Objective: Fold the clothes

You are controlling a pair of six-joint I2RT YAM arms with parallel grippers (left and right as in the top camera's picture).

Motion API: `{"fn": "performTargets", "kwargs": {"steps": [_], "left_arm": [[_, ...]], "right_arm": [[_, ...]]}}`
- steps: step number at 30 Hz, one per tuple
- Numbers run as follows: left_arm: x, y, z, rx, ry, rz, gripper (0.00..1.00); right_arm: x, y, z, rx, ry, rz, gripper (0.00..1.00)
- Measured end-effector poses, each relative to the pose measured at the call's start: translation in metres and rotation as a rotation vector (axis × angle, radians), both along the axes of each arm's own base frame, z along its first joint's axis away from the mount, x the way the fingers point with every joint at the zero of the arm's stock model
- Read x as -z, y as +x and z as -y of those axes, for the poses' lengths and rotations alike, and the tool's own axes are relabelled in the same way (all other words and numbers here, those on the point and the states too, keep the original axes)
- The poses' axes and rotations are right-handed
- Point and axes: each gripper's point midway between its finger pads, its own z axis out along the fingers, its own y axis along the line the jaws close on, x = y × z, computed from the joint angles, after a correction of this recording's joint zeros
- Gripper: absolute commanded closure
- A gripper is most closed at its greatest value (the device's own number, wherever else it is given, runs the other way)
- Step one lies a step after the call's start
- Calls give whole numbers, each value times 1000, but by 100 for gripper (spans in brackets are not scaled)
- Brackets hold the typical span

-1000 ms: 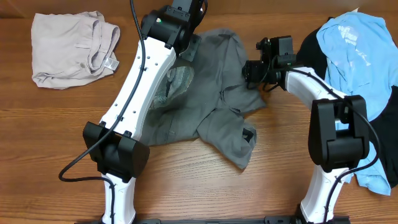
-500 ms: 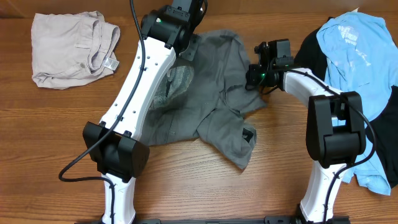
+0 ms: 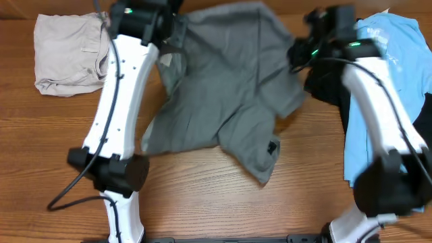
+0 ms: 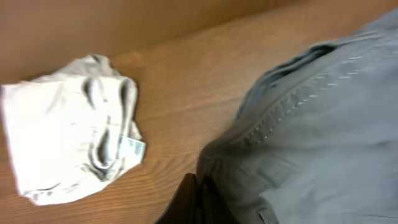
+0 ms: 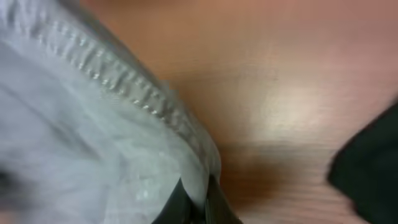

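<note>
Wooden table [image 3: 202, 199], grey shirt [image 3: 229, 81] pinched, left gripper [image 4: 196, 200], right gripper [image 5: 196, 202] in view

Four garments on the worktop, the grey shirt [image 3: 229, 88] opened out in the middle.
The grey shirt spreads from the far edge toward the near edge, its far part pulled wide and its near part rumpled, with a small dark patch close to its nearest tip. The left hand [image 4: 194, 200] pinches its far left part and the right hand [image 5: 196, 202] pinches a stitched hem on its far right. A beige garment [image 3: 71, 50] lies folded in the far left corner, well apart from the shirt. A light blue garment [image 3: 388, 61] lies crumpled along the right edge, over a black garment [image 3: 327, 84] just beside the shirt.
</note>
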Motion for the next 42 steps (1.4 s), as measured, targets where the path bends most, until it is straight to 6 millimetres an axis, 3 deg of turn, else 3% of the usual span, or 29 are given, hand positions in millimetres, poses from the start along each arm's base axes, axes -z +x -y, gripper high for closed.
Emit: {"fn": "performTargets", "kwargs": {"steps": [3, 7, 10, 13, 27, 32, 38, 42], "left_arm": [[-31, -12, -10, -10, -15, 59, 96], [-73, -36, -18, -9, -38, 141, 96], [-97, -53, -22, -6, -53, 189, 96], [-108, -62, -23, -1, -65, 212, 96], [-102, -71, -21, 23, -65, 171, 96], [-94, -78, -17, 48, -88, 123, 96], [-57, -87, -9, 82, -114, -21, 96], [-7, -91, -6, 86, -111, -168, 96]], "right_arm": [[-87, -20, 17, 40, -9, 150, 96], [-156, -59, 29, 83, -41, 265, 96], [-173, -75, 35, 102, -68, 290, 96], [-172, -86, 37, 107, -85, 274, 96], [-116, -134, 34, 73, -90, -28, 96], [-82, -144, 27, 43, -59, -145, 96], [-8, -149, 16, 7, -37, -297, 96], [37, -153, 3, -19, -29, -351, 96]]}}
